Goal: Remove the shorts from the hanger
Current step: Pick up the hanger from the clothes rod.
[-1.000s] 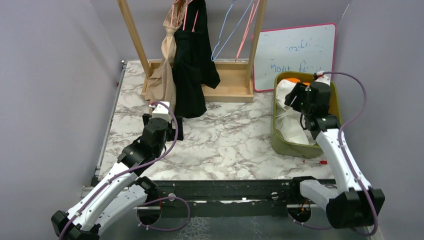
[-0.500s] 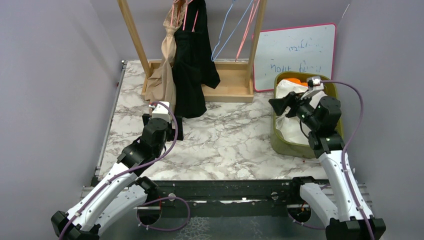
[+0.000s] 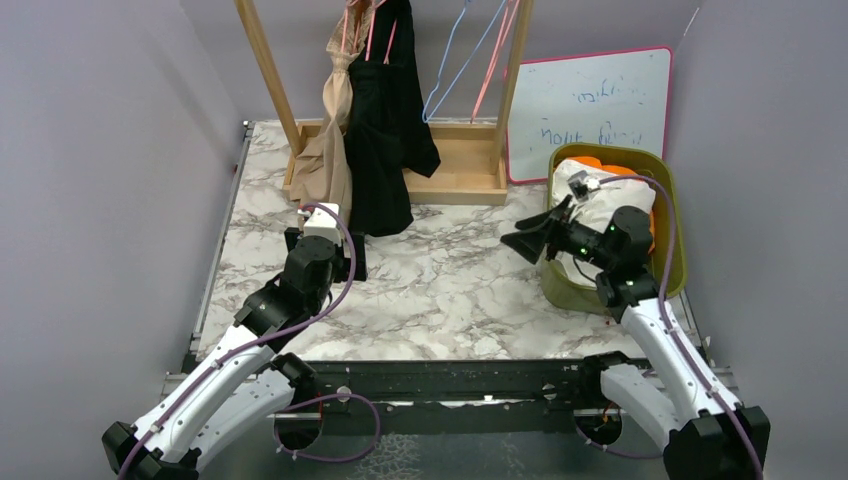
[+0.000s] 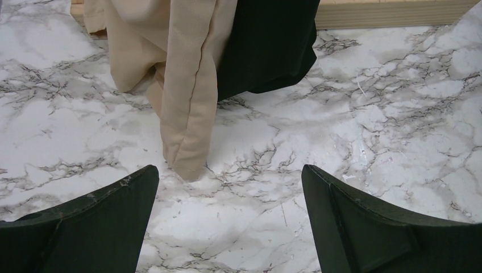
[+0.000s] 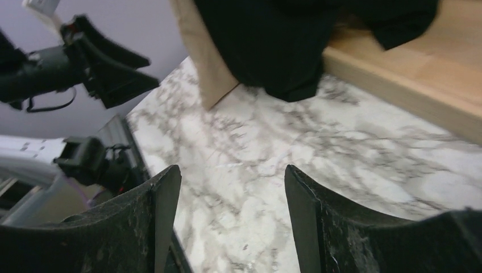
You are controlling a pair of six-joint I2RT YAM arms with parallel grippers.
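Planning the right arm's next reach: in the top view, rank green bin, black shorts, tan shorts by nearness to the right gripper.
1. Green bin, directly beside the right gripper, on its right.
2. Black shorts, hanging at left rear.
3. Tan shorts, farther left, beyond the black pair.

My left fingers [image 4: 85, 227] are matt black plastic, faintly scuffed along the edges. My right fingers [image 5: 352, 227] look the same, greyed with wear. The tabletop [image 4: 369, 114] is smooth, marble-patterned, with a light sheen. The tan shorts [image 4: 187, 85] and black shorts [image 4: 267, 51] are soft matt cloth. The rack base [image 5: 409, 74] at the tabletop's far edge is pale smooth wood.
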